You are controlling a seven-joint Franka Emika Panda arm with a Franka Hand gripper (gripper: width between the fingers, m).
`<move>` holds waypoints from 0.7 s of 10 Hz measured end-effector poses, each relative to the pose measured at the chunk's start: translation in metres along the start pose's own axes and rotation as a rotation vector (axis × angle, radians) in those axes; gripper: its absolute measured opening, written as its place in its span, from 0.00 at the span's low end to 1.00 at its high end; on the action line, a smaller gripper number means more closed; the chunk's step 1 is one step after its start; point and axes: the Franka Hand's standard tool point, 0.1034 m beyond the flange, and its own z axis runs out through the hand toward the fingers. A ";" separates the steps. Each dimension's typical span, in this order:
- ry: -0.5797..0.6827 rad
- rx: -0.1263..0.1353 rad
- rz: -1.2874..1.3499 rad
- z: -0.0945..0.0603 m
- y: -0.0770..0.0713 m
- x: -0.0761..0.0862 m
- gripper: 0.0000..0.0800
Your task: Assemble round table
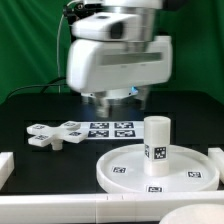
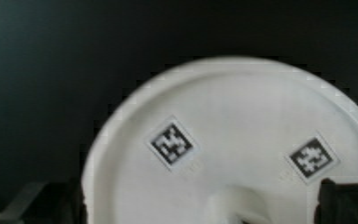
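The large round disc [image 1: 130,172] lies flat on the table toward the exterior view's right. The short thick cylinder leg [image 1: 157,141] stands upright on its middle. The cross-shaped piece [image 1: 55,133] lies on the table at the exterior view's left. My gripper [image 1: 113,98] hangs over the disc, in front of the marker board, apart from all parts. In the wrist view the disc [image 2: 229,110] fills the picture with two tags showing. My gripper [image 2: 190,205] is open, its dark fingers [image 2: 30,203] wide apart with nothing between them. A blurred white shape near the jaws may be the leg.
The marker board [image 1: 110,129] lies flat behind the gripper, between the cross-shaped piece and the disc. A white rail [image 1: 60,208] runs along the front edge and a white block [image 1: 5,165] stands at the exterior view's left. The table surface is black.
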 end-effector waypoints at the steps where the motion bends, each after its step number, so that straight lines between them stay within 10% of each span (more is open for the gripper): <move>1: -0.007 0.008 0.027 0.003 0.009 -0.013 0.81; 5: -0.005 0.008 0.016 0.003 0.006 -0.009 0.81; 7: -0.002 0.035 0.120 0.008 0.022 -0.033 0.81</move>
